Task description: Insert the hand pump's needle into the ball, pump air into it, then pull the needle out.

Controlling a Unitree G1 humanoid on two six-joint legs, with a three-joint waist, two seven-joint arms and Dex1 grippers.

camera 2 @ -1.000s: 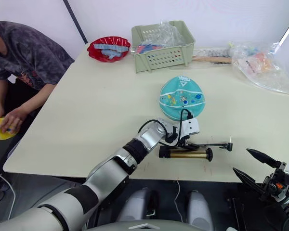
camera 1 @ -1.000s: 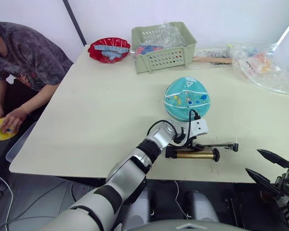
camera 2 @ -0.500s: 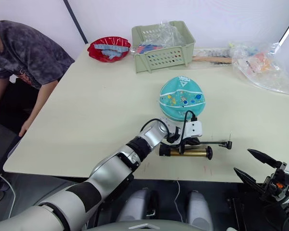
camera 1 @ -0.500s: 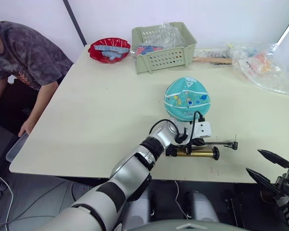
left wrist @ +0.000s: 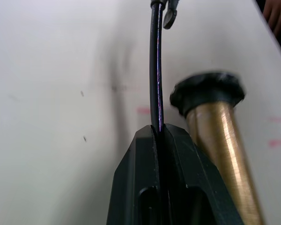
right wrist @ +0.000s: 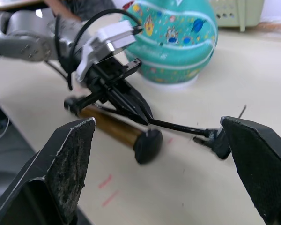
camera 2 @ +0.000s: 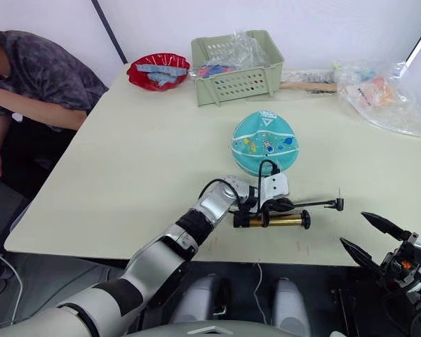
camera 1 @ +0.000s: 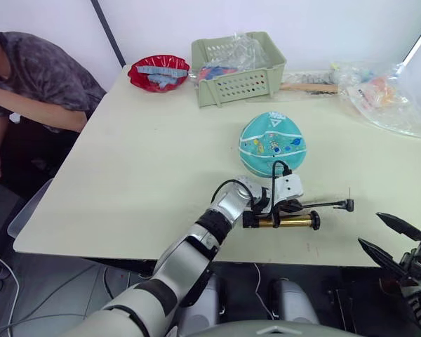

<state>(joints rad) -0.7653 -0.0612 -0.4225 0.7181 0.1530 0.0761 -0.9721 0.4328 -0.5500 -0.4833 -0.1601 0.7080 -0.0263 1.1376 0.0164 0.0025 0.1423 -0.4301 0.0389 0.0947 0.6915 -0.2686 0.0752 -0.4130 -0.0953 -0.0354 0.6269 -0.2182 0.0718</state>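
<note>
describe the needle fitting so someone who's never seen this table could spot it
Start at the teal ball on the beige table, then drop to the brass hand pump lying near the front edge. Follow its thin black hose rightward: the needle is the pin on the black end.

The ball [camera 1: 272, 145] sat on the table [camera 1: 140, 161], and everything else lay around it. The hand pump [camera 1: 281, 222] lay on its side just in front of the ball, near the table's front edge, its hose running right to the needle [camera 1: 349, 199]. Behind the ball stood a basket [camera 1: 237, 69], with a bowl [camera 1: 158, 72] to the basket's left and a plastic bag [camera 1: 383, 95] behind and right of the ball.
</note>
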